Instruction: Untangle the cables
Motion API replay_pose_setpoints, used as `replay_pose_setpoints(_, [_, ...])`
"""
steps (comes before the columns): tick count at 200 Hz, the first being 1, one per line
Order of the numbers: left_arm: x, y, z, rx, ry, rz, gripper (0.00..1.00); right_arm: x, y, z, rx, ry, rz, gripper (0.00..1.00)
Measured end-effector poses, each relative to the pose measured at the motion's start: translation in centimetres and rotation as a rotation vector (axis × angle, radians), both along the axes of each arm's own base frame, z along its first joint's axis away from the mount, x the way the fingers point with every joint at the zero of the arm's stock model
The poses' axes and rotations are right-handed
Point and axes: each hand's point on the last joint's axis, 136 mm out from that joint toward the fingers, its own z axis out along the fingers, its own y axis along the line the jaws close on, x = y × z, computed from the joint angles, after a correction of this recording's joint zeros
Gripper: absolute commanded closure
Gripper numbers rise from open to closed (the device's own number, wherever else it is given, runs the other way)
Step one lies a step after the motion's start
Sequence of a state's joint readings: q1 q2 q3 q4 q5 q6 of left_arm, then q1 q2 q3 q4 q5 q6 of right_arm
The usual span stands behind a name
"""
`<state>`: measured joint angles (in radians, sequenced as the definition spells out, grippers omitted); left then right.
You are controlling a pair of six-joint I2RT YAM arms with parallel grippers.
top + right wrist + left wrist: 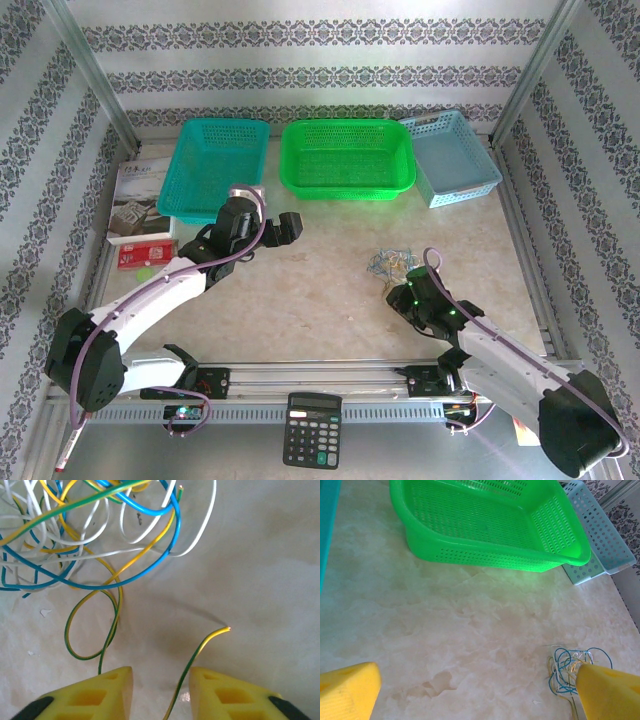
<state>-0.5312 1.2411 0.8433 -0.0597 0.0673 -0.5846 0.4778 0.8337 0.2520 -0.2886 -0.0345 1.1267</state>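
The cables point(390, 262) lie as a small tangle of blue, white, yellow and green-yellow wires on the marble table, right of centre. My right gripper point(400, 290) sits just in front of the tangle. In the right wrist view the cables point(90, 540) fill the upper left. One green-yellow wire point(207, 642) runs out of the tangle and passes between my right gripper's point(161, 682) yellow fingertips, close to the right one; the jaws stand apart with a gap. My left gripper point(290, 228) hovers wide open left of centre, with the cables point(567, 672) well away from it, down on the table to the right.
Three baskets line the back: teal point(215, 165), green point(347, 155) and light blue point(455, 155). Booklets point(140, 200) and a red item point(145, 255) lie at the left edge. A calculator point(312, 428) rests on the near rail.
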Motion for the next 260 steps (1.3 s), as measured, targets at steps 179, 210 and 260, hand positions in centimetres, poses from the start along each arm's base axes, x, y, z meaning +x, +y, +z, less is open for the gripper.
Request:
replay_pose_setpoints(179, [-0.9,1.6,0.9,0.057,-0.002,0.022,0.0,10.6,13.8,14.1,-0.045,-0.389,0.734,1.0])
replay_pose_setpoints(210, [-1.2,2.0,2.3,0.021,-0.027,0.023,0.0,10.4,15.5,16.4,-0.024,-0.469,0.83,1.0])
replay_pose_setpoints(260, [-1.6,1.5,3.0,-0.037,-0.052,-0.02,0.0,9.3,16.1,19.1,-0.01,-0.557,0.871,1.0])
